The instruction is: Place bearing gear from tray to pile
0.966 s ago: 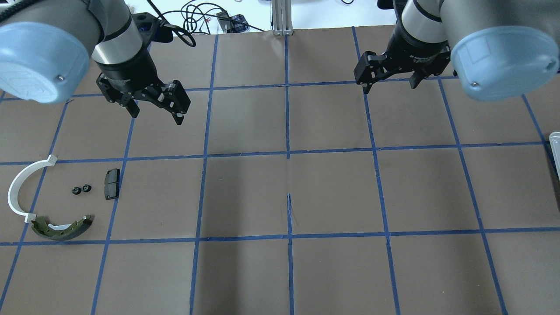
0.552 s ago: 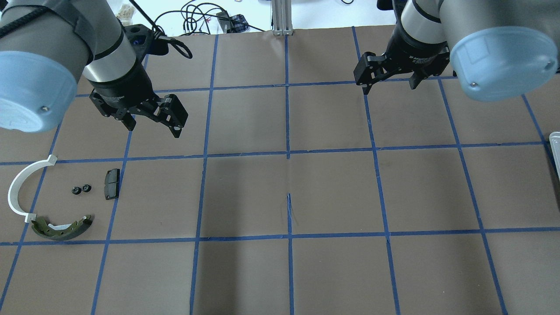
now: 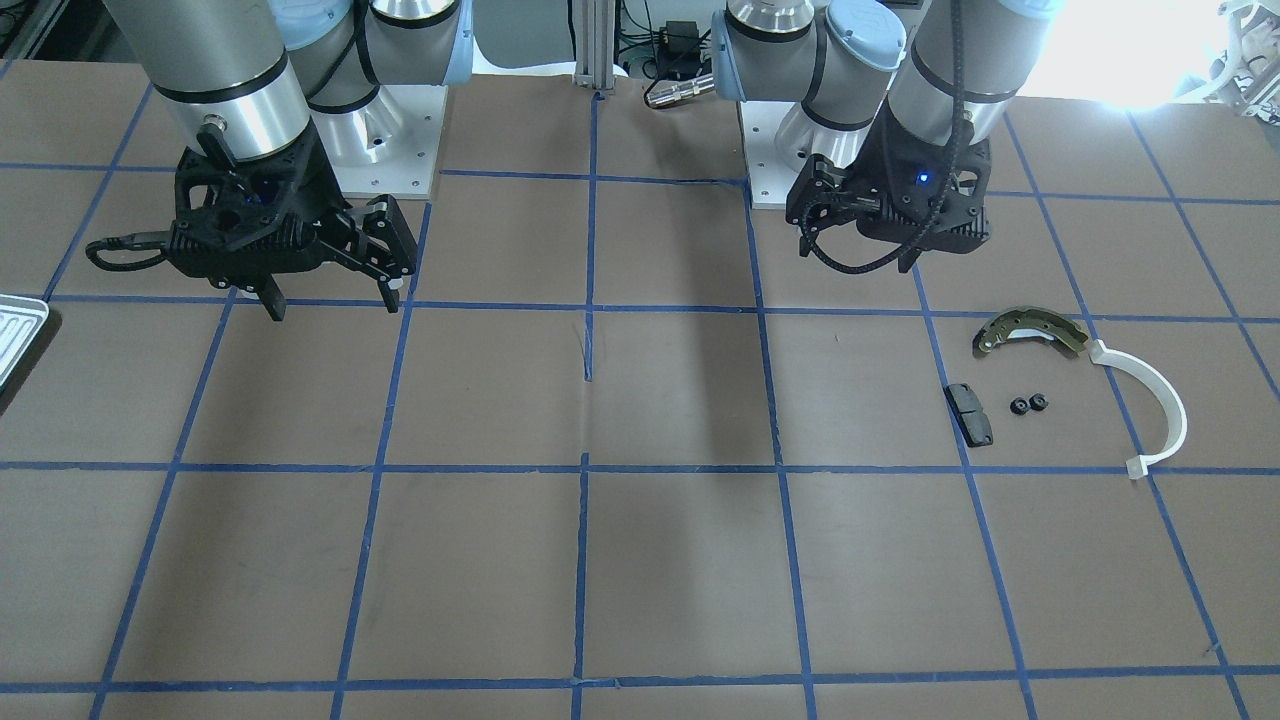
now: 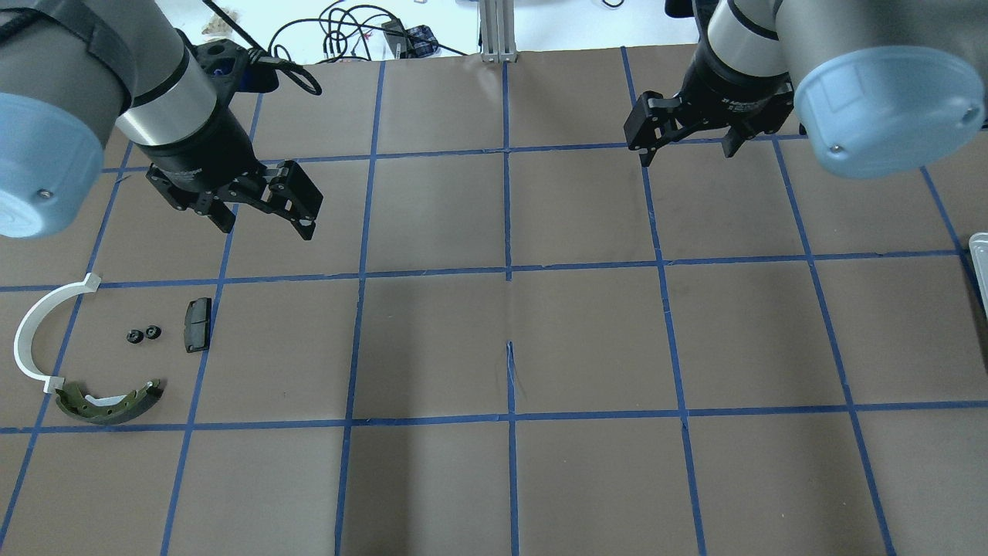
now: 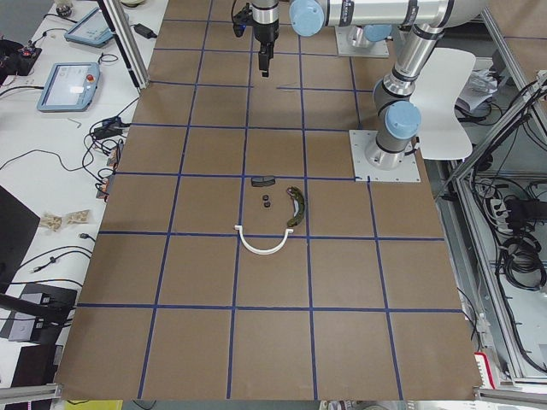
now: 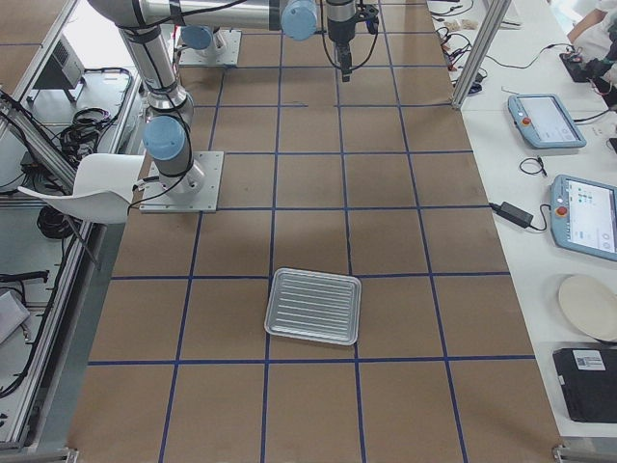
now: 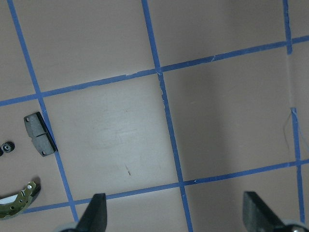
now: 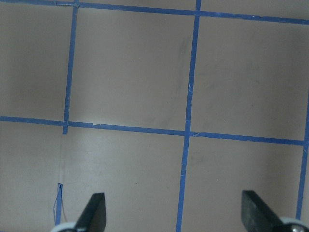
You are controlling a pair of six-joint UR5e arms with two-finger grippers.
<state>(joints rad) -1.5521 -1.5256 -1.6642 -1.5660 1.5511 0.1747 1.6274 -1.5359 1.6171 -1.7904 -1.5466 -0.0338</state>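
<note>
Overhead exterior shows me both bearing gears (image 4: 143,333) lying just beside the brake pad (image 4: 197,325), between that pad and the white arc (image 4: 31,332), with the brake shoe (image 4: 108,401) a little further from the pad on my side. The tray (image 6: 312,307) sits well apart from the pad, at the table's opposite end, and in the exterior right view I can see nothing on its ribbed bottom. So I judge the placing done and the step in hand to be getting clear. The left gripper (image 4: 266,224) hangs high, off to the table-centre side of the pad and well apart from it; its fingers (image 7: 96,215) stand spread wide in the left wrist view with only bare brown table between them. The right gripper (image 4: 687,150) is far from the pad, beyond the table's middle, with its fingers (image 8: 94,215) likewise spread and empty. To do this well I would keep the left gripper at height and take it away from the pad toward the centre, never low across the gears, since small round parts like these would likely roll at a touch. I would leave both pairs of fingers apart. Before calling it finished I would check the tray's ribs closely, as a small dark gear could hide in a groove.
</note>
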